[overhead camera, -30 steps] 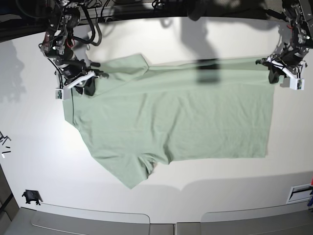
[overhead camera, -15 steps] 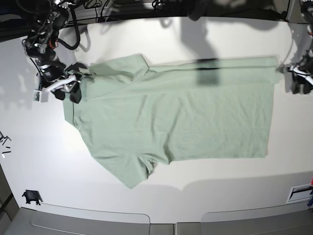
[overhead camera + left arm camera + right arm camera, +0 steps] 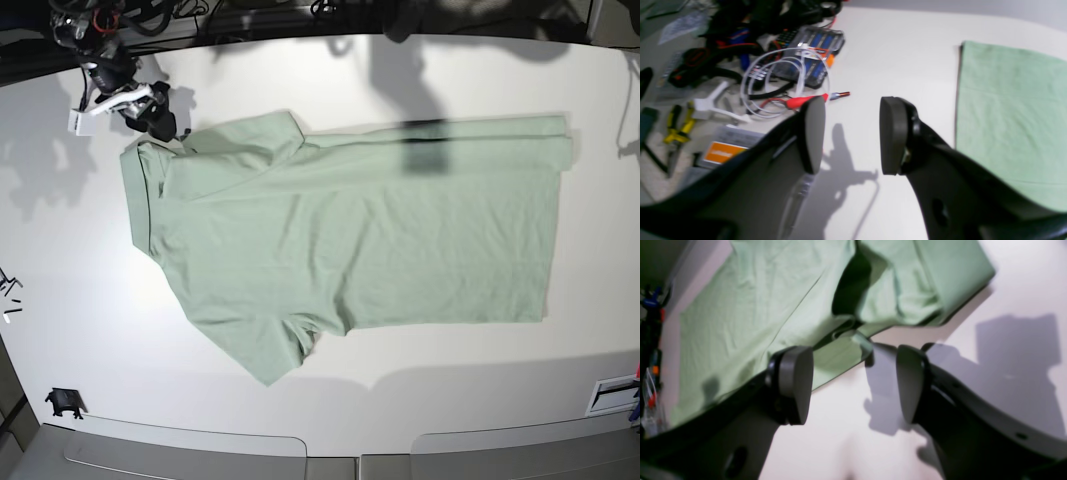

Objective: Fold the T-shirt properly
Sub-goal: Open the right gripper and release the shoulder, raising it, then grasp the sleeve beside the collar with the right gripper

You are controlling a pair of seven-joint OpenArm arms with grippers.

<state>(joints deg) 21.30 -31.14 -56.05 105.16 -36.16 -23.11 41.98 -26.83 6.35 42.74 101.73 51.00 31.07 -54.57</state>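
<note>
The pale sage-green T-shirt (image 3: 350, 240) lies flat on the white table (image 3: 80, 280), collar end at the left, hem at the right. One sleeve is folded over its top left, the other sticks out at the bottom. My right gripper (image 3: 150, 112) is open and empty just above the collar corner; in the right wrist view (image 3: 853, 380) its fingers hang over the table beside the folded sleeve (image 3: 923, 283). My left gripper (image 3: 850, 133) is open and empty, off the shirt's hem edge (image 3: 1007, 113); it is out of the base view.
Tools, cables and a bit case (image 3: 806, 56) lie in a heap off the table's far side in the left wrist view. A small black clip (image 3: 63, 403) sits at the lower left. Grey trays (image 3: 300, 455) line the front edge.
Both grippers let go of the shirt's top edge and drew away: the right one up and left past the collar, the left one out of the base view at the right. The shirt lies still.
</note>
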